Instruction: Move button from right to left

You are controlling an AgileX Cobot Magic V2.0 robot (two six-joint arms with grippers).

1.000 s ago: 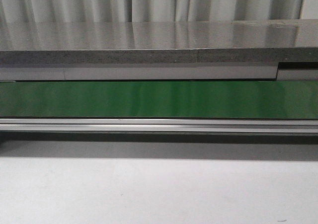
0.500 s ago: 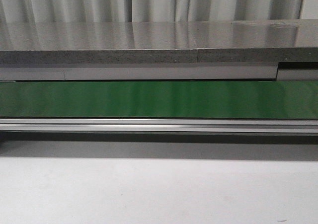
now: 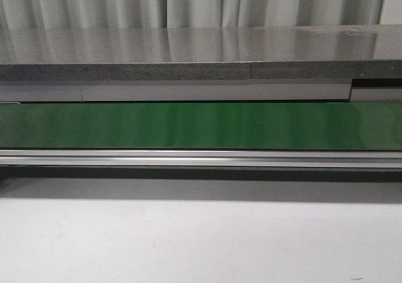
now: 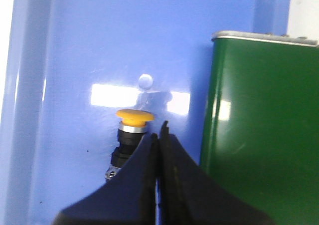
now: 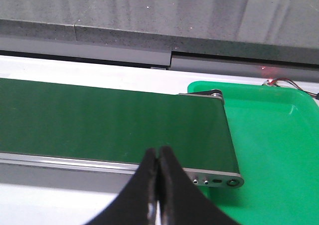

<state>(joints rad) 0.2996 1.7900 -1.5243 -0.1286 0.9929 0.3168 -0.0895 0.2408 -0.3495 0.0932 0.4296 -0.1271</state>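
Note:
In the left wrist view the button [image 4: 130,130], yellow-orange cap on a black body, lies on the floor of a blue tray [image 4: 75,60]. My left gripper [image 4: 159,132] is shut and empty, its tips just beside the button's cap; the black fingers hide part of its body. In the right wrist view my right gripper [image 5: 158,152] is shut and empty above the near edge of the green conveyor belt [image 5: 99,120]. Neither gripper shows in the front view.
The belt's end [image 4: 259,125] stands next to the blue tray. A green tray [image 5: 274,140] lies at the belt's other end. The front view shows the belt [image 3: 201,125], its metal rail [image 3: 201,159], a grey counter [image 3: 188,51] behind and white table in front.

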